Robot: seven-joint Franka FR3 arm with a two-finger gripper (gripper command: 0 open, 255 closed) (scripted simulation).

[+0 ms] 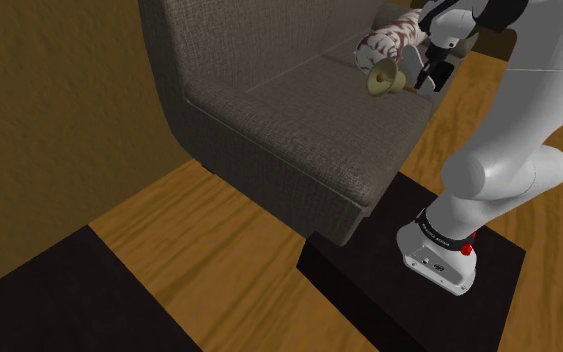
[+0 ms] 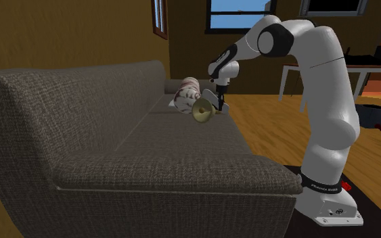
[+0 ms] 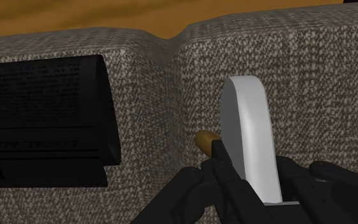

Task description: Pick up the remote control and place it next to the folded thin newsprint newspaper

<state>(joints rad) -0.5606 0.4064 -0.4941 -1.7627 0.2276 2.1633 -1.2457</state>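
Claw (image 3: 255, 167): clenched on the remote control (image 3: 250, 137). The remote control is drawn plain white, a rounded slab standing on edge between my two black fingers (image 3: 220, 170), and both fingers press its flanks in the wrist view. Its lower end is hidden by the fingers. It is in my grip over the seat of the grey woven sofa (image 3: 323, 76), beside the seam between two cushions.

The newspaper (image 3: 44, 121) lies on the neighbouring cushion, across that seam and apart from the remote control. It reads dark and folded, with lines of print, and is cut off at the picture's edge.

A brass object (image 3: 204, 141) sits just beside one finger, largely hidden by it. The shoulder view gives it as bell-shaped (image 1: 381, 80), close beside the claw (image 1: 435, 72) on the sofa (image 1: 299, 130).

A roll, white with red-brown markings (image 1: 389, 42), lies beyond the brass object towards the sofa back. I cannot tell whether it is the newspaper.

The second exterior view confirms the order: roll (image 2: 185, 93), brass object (image 2: 202, 110), claw (image 2: 218, 103), all low over the sofa (image 2: 148, 155) seat. Whether the claw touches the cushion cannot be judged
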